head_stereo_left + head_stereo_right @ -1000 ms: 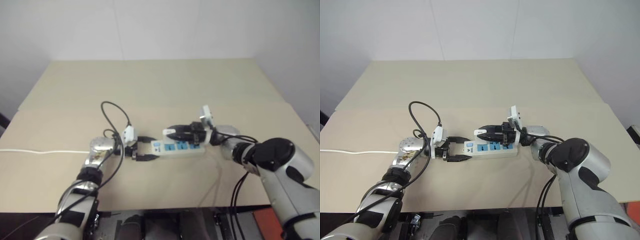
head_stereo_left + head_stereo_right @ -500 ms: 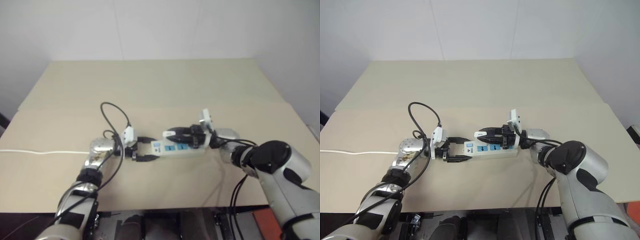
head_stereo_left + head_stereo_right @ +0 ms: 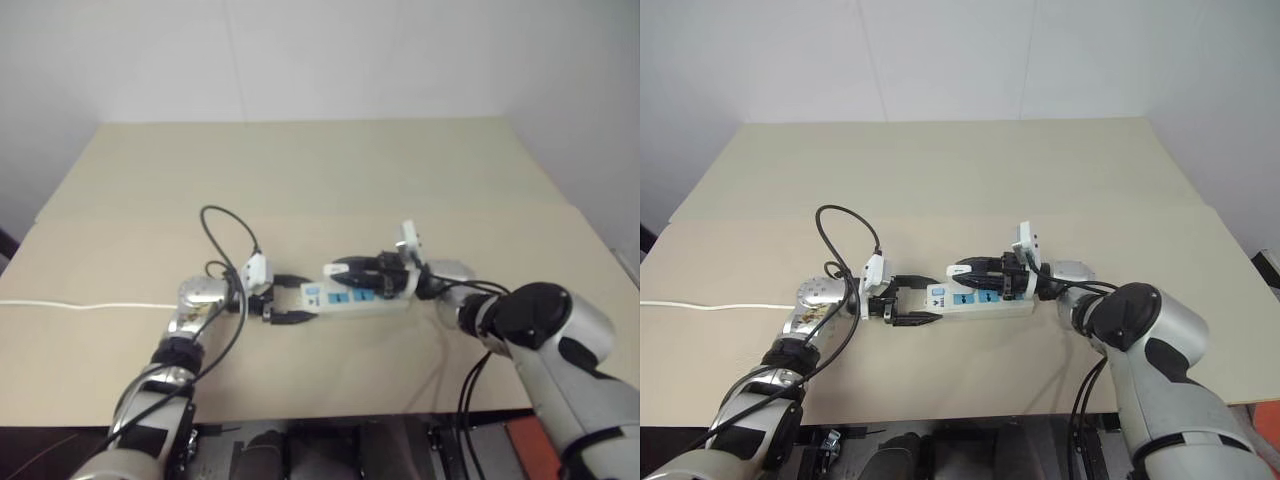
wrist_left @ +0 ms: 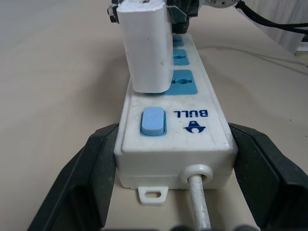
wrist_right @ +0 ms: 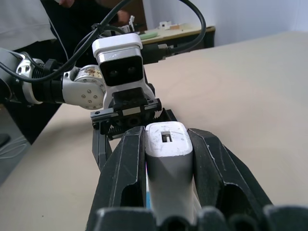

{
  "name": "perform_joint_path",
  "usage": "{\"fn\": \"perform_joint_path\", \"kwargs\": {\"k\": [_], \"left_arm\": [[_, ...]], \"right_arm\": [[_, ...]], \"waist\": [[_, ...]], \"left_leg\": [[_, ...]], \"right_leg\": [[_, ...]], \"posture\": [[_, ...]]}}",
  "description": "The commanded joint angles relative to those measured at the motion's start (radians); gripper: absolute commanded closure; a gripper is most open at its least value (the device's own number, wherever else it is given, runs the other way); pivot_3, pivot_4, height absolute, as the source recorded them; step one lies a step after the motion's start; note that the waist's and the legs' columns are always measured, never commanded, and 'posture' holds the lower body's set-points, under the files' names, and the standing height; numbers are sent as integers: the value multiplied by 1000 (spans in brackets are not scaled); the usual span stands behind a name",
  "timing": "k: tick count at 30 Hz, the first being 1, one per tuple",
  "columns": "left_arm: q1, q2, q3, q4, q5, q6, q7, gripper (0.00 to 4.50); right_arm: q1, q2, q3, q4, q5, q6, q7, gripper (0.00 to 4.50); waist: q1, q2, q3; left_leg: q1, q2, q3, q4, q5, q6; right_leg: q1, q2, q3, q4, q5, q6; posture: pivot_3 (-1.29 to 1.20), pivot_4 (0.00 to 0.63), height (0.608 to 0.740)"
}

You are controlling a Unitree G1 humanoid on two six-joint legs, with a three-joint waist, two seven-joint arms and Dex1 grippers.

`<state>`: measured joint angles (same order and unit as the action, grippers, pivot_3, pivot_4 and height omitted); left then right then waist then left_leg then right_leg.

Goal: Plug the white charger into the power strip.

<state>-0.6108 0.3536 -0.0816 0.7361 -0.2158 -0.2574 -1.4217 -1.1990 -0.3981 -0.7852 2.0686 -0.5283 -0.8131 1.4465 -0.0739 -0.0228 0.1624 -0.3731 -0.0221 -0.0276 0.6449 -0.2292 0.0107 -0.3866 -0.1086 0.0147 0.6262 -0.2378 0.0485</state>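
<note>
The power strip (image 3: 360, 297) lies flat on the table, its blue sockets facing up and its switch end toward my left arm. My left gripper (image 4: 173, 134) is closed around that end, with one black finger (image 4: 96, 163) pressed on each long side. The white charger (image 4: 147, 48) stands upright over the socket nearest the switch. Its underside is at the strip's top face and its prongs are hidden. My right gripper (image 5: 166, 137) is shut on the charger (image 5: 168, 144) and reaches in level from the right (image 3: 345, 268).
The strip's thin white cord (image 3: 80, 304) trails off the table's left edge. A loop of black cable (image 3: 225, 225) rises over my left wrist. A seam (image 3: 300, 212) crosses the beige table (image 3: 300, 160) just behind the strip.
</note>
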Motion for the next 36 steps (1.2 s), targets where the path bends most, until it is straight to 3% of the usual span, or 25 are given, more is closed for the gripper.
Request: {"fn": "perform_joint_path", "kwargs": {"k": [1,8,22,36], "left_arm": [[9,2,-2,-27,-4,8,4,1281],[4,4,-4,-24,1,6,0,1281],[2,8,-1,-32,-1,22,-17,1281],[15,22,1,-57,-3,35,-18,1281]], "right_arm": [[39,30,74,26,-21,11,-5,3386],[68,44,132,26,-24,3,-25,3386],[76,34,156,26,60,69,68,3386],[144,86,215,-62,98,-26,112,3386]], "waist": [[0,-1,0],[-1,-5,-6],[2,-9,-10],[-1,-12,-16]], "left_leg": [[1,0,0,0,0,0],[6,2,0,0,0,0],[6,3,-1,-1,0,0],[6,4,-1,-1,-1,-1]], "right_leg": [[0,0,0,0,0,0],[4,2,1,1,0,0],[4,3,2,0,0,0],[4,4,2,0,0,0]], "posture": [[0,150,740],[0,150,740],[0,150,740],[0,150,740]]}}
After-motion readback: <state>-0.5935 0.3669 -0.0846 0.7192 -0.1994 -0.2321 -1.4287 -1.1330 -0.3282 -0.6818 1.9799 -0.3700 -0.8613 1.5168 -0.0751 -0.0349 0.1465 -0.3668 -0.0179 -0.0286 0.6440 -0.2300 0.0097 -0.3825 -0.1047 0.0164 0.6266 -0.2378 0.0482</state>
